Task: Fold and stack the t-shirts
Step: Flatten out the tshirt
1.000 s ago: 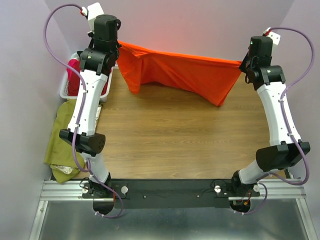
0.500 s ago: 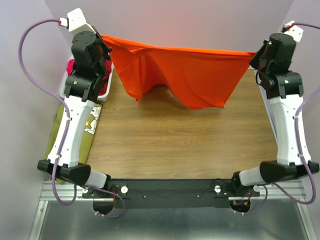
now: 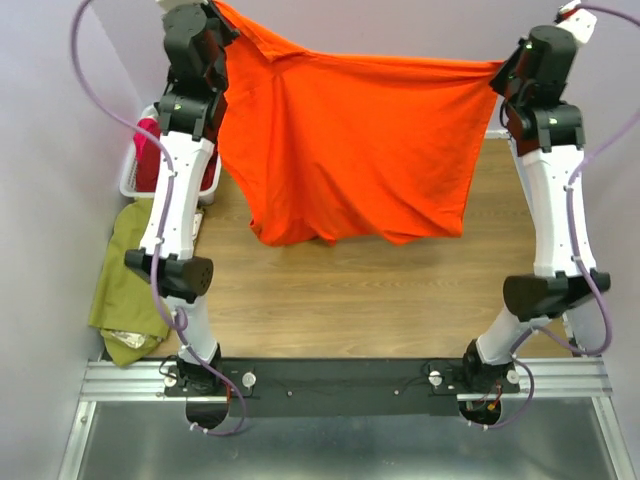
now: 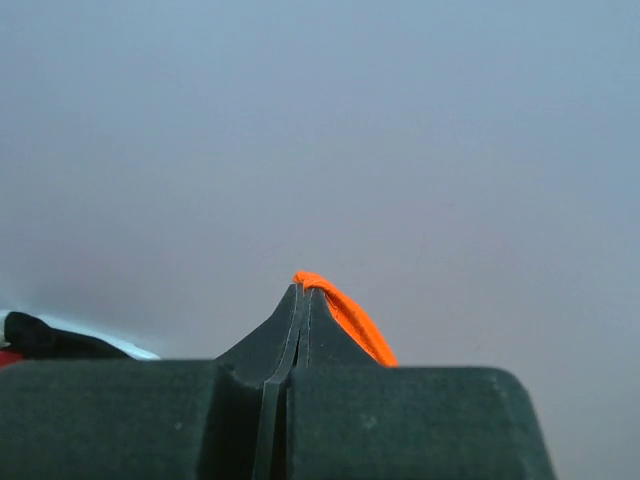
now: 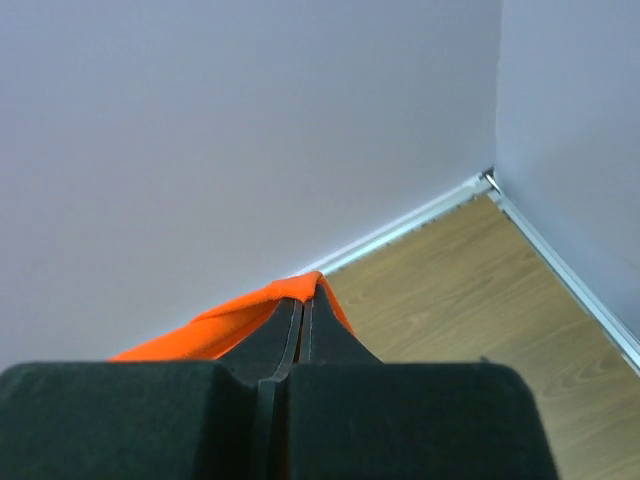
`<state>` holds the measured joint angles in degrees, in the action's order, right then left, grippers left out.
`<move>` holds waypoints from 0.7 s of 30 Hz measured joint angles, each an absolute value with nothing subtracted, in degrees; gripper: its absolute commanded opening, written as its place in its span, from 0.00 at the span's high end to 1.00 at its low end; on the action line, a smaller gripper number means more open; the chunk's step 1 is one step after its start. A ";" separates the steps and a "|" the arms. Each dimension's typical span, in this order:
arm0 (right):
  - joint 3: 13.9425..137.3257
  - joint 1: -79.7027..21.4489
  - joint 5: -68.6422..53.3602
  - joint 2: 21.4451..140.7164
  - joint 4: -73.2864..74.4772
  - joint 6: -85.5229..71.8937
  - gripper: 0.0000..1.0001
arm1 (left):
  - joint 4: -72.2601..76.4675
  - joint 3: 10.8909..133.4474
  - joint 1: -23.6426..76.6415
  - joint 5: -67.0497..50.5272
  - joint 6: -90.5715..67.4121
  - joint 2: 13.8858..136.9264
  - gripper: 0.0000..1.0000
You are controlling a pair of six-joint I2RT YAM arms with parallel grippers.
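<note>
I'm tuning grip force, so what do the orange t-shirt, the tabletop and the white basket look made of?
The orange t-shirt: soft matte cloth, probably cotton knit; it hangs in loose folds. The tabletop: wood or wood-look laminate, showing grain lines, low sheen. The basket: seemingly white plastic, from its thin smooth rim.

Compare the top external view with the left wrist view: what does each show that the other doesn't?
Only top external: the whole orange shirt hanging spread between the left gripper and right gripper over the table, plus an olive shirt at the table's left edge. Only left wrist: close up, the fingers pressed shut on a small orange fold, bare wall behind. Both: the left gripper gripping the orange shirt. A blurred sliver at the wrist view's lower left may be the basket.
</note>
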<state>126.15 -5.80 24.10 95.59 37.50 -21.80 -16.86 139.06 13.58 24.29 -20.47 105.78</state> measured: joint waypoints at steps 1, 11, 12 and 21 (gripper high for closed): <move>127.02 -5.76 24.08 97.78 37.36 -21.67 0.99 | -17.08 141.25 13.28 23.51 -20.60 108.01 1.00; 128.29 -5.23 22.06 101.01 35.92 -20.88 0.99 | -15.77 136.44 8.95 15.70 -23.14 110.72 1.00; 128.16 -5.23 21.87 100.57 35.59 -20.86 0.99 | -15.44 136.44 8.93 15.51 -23.11 110.41 1.00; 117.51 -5.23 19.14 87.99 32.14 -19.31 0.99 | -11.97 129.14 8.91 14.46 -20.78 95.96 1.00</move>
